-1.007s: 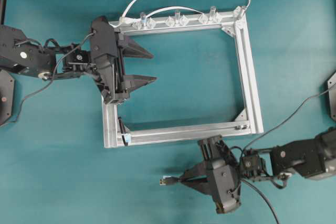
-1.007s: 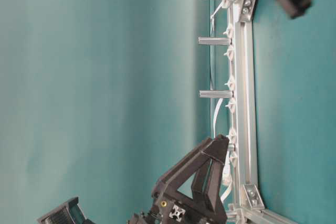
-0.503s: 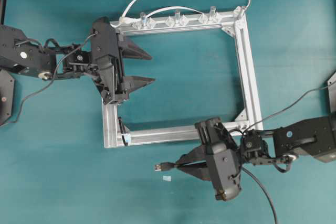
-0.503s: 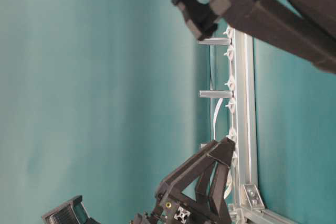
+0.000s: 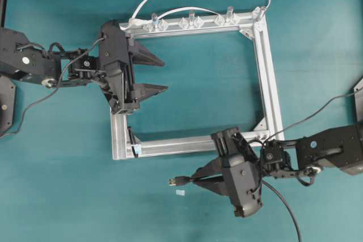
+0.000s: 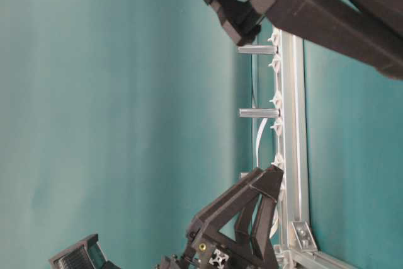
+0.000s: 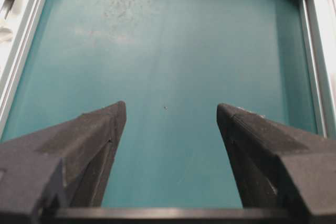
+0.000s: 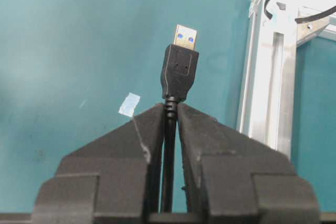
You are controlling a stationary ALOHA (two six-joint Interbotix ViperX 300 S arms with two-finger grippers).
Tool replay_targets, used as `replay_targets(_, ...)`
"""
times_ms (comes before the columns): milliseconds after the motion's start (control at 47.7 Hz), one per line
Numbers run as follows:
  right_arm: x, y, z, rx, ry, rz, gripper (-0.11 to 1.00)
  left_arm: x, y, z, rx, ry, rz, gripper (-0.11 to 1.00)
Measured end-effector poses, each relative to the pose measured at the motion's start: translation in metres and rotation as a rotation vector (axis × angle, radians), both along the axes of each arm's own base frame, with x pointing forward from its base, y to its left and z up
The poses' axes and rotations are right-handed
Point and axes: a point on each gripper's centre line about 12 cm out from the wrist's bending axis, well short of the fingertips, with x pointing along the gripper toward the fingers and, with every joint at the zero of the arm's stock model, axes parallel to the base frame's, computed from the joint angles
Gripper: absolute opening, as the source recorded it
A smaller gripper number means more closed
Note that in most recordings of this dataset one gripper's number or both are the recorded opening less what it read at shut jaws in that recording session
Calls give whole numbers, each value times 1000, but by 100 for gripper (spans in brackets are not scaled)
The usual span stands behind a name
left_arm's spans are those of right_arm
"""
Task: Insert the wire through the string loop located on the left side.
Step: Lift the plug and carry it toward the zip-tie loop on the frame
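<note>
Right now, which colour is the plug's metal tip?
Silvery, with blue inside its two holes; the right wrist view shows it best.

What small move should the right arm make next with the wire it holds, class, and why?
Probably carry the plug up and left toward the string loop. The right gripper is shut on the wire, whose plug points left, below the frame's bottom rail. The loop stands at that rail's left corner, apart from the plug, so nothing is threaded yet. The left gripper hangs open above.
</note>
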Motion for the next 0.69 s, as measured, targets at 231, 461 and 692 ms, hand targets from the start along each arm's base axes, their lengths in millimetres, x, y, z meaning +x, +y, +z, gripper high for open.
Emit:
replay_targets(231, 3, -11, 0, -1, 0, -26, 9, 0, -1, 0, 1, 0, -2, 75)
replay_targets(461, 10, -32, 0, -8, -1, -77, 9, 0, -1, 1, 2, -3, -2, 75)
replay_targets(692, 12, -46, -2, -28, 25, -79, 9, 0, -1, 0, 1, 5, -4, 75)
